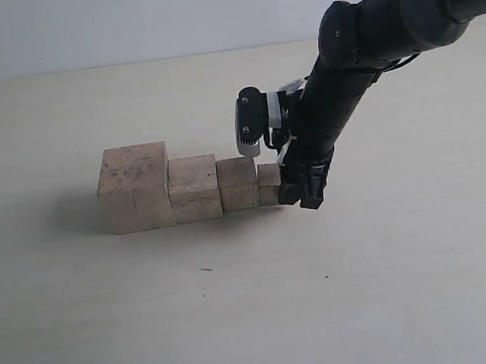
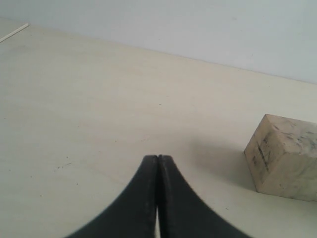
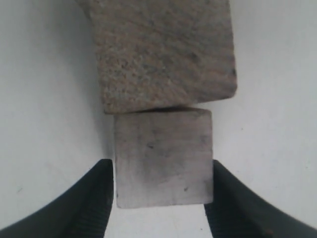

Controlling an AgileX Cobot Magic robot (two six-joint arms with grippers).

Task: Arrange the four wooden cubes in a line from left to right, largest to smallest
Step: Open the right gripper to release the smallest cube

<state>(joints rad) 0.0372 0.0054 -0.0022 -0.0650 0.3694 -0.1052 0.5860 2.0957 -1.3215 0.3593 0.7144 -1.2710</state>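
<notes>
On a pale table (image 1: pixel 239 320), a touching row of wood. The largest cube (image 1: pixel 134 188) lies farthest from the right pincer (image 1: pixel 302 190), then the second cube (image 1: pixel 194 188), the third cube (image 1: pixel 237 184), and the smallest cube (image 1: pixel 269 185) — flanked closely by that pincer's black fingers (image 3: pixel 94 198); grasped or released, I cannot tell. The left pincer (image 2: pixel 157 163) is clenched, empty — the largest cube rests well away from it.

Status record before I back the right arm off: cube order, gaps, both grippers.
row order: largest cube, second cube, third cube, smallest cube, left to right in the exterior view
gaps: none visible between neighbours
support: all four rest on the table
right gripper: jaws flank the smallest cube; pressing or just clear, cannot tell
left gripper: shut, holding nothing, apart from the row
</notes>
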